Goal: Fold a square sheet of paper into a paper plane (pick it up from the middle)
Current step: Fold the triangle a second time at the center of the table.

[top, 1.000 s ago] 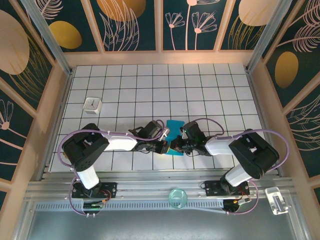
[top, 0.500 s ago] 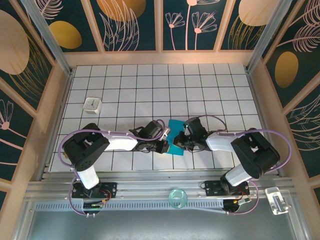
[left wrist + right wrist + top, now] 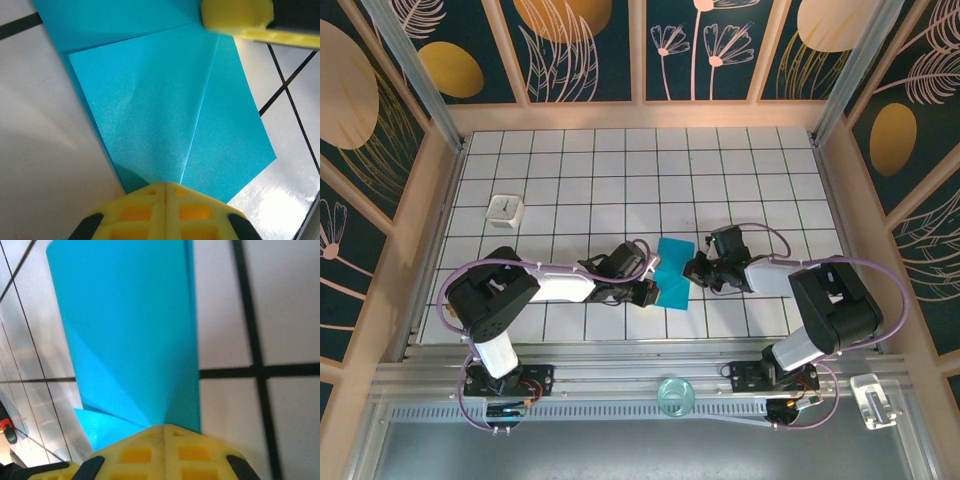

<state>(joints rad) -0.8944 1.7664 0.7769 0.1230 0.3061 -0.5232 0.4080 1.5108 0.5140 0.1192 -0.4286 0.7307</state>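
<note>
Between the arms, left hand (image 3: 652, 292) pinches the paper (image 3: 673, 278) (plain teal, creased).

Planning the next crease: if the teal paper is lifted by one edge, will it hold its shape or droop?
Likely droops: the teal paper looks thin, folded in flat layers. Its sharp creases may stiffen it somewhat along the fold lines. It seems very light, so it would probably slide easily on the glossy table.

Paper (image 3: 673, 272) between left fingers (image 3: 135, 212) and right fingers (image 3: 135, 455)
</note>
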